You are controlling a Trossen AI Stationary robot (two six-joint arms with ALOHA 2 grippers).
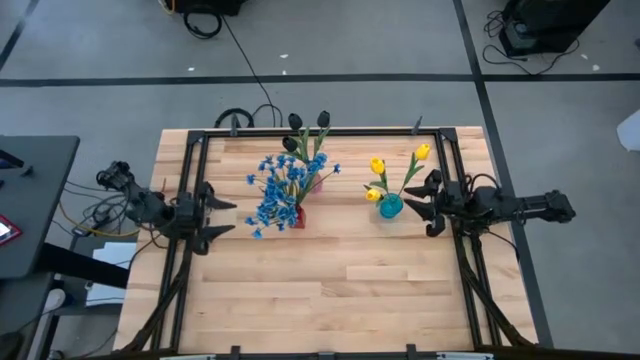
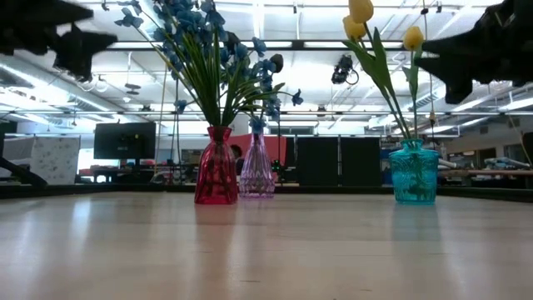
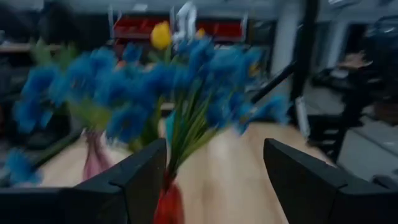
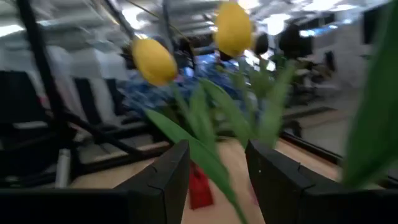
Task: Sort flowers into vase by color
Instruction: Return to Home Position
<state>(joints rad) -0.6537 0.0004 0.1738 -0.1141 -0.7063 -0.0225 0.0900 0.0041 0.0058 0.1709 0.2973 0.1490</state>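
Blue flowers [image 1: 282, 190] stand in a red vase [image 2: 216, 171] at the table's far middle. Behind them, dark tulips [image 1: 308, 121] stand in a lilac vase [image 2: 256, 169]. To the right, yellow tulips [image 1: 377, 167] stand in a teal vase [image 2: 414, 172]. My left gripper [image 1: 230, 217] is open and level, left of the red vase and apart from it; the blue flowers [image 3: 186, 81] fill its wrist view. My right gripper [image 1: 415, 207] is open and level, close to the right of the teal vase. A green tulip leaf [image 4: 208, 155] runs between its fingers, below the yellow blossoms [image 4: 233, 28]. My right gripper comes level from the table's right at the yellow tulips' greenery above the teal vase. One leaf [image 4: 217, 177] lies in the gap between its fingers. I cannot tell whether either finger touches it.
Black frame rails [image 1: 455, 160] run along the table's far edge and down both sides beside the arms. Bare wood [image 1: 330, 290] spreads from the vases to the near edge. A dark side table [image 1: 30, 200] and cables lie off the table's left.
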